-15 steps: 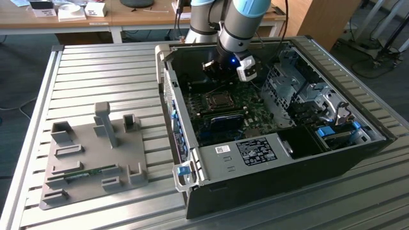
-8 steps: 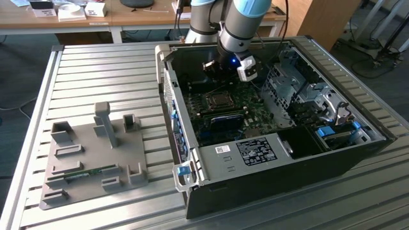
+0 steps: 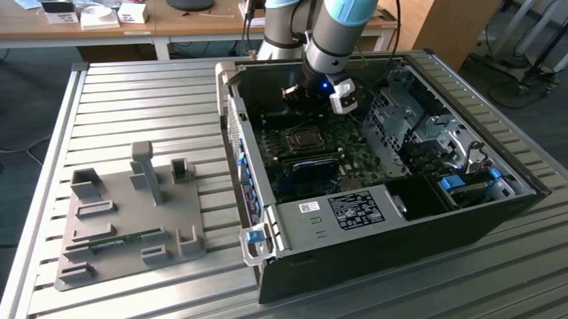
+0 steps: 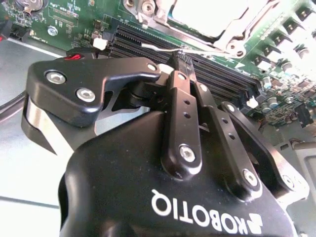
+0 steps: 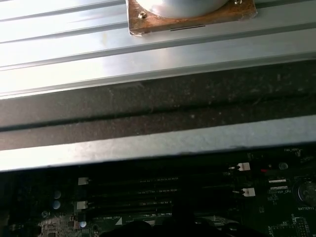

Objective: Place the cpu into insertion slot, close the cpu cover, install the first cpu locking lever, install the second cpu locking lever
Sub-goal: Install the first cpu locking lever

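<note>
Pincer: black two-finger pincer [image 4: 181,58], fingers pressed together, tips meeting at upper centre of the second wrist view, just above the black memory slots [image 4: 222,74].
Lever: thin silvery wire lever [image 4: 160,48] passing right at the tips; I cannot tell whether it is pinched.
Cpu: flat square with a pale silvery top [image 4: 207,10], glaring bright at the top of the frame, seated in its socket.
Cpu cover: silvery metal frame [image 4: 224,35] lying flat around the cpu's edges.
Motherboard: green [image 4: 74,19], upper left.
Case: open black computer case [image 3: 461,226], centre-right of the exterior view; arm [image 3: 342,26] reaching in from the top.
Counter: slatted aluminium [image 3: 133,100], grey fixture tray [image 3: 124,226] at lower left.
</note>
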`<state>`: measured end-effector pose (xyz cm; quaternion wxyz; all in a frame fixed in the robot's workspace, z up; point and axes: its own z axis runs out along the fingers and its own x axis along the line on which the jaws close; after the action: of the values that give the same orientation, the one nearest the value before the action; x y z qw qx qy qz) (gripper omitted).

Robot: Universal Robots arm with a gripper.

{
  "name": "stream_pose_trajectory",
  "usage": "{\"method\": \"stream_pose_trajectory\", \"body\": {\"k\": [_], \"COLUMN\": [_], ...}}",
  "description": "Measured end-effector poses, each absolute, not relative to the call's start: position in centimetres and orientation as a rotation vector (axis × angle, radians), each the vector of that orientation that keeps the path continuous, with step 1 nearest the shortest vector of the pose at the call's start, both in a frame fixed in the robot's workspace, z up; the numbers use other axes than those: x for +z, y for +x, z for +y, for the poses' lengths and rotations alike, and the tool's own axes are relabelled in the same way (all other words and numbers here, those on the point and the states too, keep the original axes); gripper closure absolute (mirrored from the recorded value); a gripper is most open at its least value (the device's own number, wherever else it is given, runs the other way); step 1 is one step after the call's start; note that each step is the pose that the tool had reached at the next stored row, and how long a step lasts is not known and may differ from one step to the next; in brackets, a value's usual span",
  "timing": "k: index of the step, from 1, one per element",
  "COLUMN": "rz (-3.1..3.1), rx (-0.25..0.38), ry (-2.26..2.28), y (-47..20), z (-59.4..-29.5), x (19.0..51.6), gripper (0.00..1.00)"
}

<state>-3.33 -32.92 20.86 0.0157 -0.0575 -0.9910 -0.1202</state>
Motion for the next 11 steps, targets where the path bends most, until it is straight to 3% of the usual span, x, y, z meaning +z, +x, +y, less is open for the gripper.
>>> {"method": "stream_pose_trajectory", "body": {"k": [11], "rz": [-3.083], "rx": [-0.374], "ry": [-0.179], "y": [-3.31], "z": [-32.91], "x": [20.26], "gripper": [0.89]}}
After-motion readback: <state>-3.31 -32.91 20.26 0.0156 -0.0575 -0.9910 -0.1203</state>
